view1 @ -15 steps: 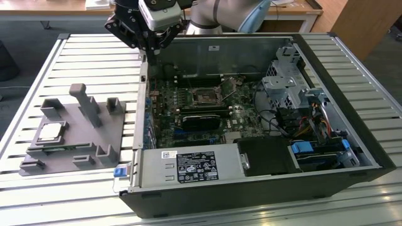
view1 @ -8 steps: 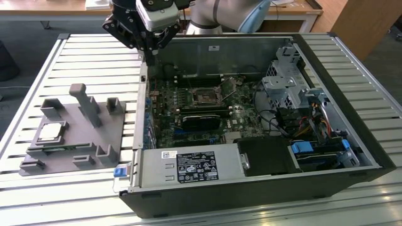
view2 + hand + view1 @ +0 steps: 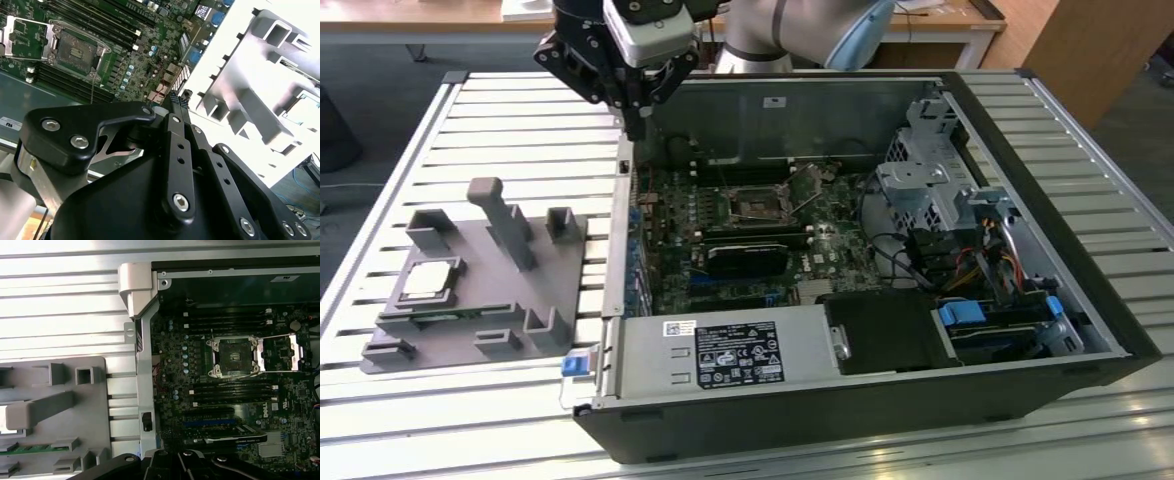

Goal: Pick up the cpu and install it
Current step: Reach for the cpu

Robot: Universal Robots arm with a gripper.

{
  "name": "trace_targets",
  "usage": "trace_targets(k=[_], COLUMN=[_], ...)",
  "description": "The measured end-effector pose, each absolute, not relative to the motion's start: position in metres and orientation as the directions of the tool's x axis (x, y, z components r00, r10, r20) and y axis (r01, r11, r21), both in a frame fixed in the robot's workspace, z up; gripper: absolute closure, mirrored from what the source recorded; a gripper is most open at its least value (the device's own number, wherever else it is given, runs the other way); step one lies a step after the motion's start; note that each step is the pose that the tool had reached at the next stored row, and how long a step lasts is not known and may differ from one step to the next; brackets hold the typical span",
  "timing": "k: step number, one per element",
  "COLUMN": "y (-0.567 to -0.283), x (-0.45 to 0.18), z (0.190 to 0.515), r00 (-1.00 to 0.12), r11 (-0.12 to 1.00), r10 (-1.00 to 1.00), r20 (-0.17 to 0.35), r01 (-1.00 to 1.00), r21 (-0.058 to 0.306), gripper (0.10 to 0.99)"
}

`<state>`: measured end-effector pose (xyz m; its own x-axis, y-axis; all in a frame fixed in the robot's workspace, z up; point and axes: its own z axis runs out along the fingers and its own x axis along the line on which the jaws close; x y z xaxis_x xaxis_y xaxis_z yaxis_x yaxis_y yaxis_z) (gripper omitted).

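Across the slatted table (image 3: 400, 440), the open computer case (image 3: 854, 425) fills the exterior view's right, the grey holder (image 3: 467, 250) just beside its wall. Over that wall's far edge the gripper (image 3: 638, 125) hangs clenched, empty, well apart from the cpu (image 3: 430, 281) lying in the holder.

Slatted metal table (image 3: 520, 110), wooden desk (image 3: 414, 22) behind

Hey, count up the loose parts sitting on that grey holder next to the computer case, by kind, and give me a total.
cpu: 1
green memory stick: 1
Total: 2
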<state>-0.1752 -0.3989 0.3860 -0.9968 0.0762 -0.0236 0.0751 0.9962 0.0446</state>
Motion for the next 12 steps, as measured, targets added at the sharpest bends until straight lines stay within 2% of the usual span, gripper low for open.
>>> trace_targets(k=[12], y=[-0.3989], x=[-0.1798], z=[0.3854], r00=[-0.997], r11=[0.996], r10=[0.076], r20=[-0.024], r01=[0.075], r21=[0.045], gripper=[0.98])
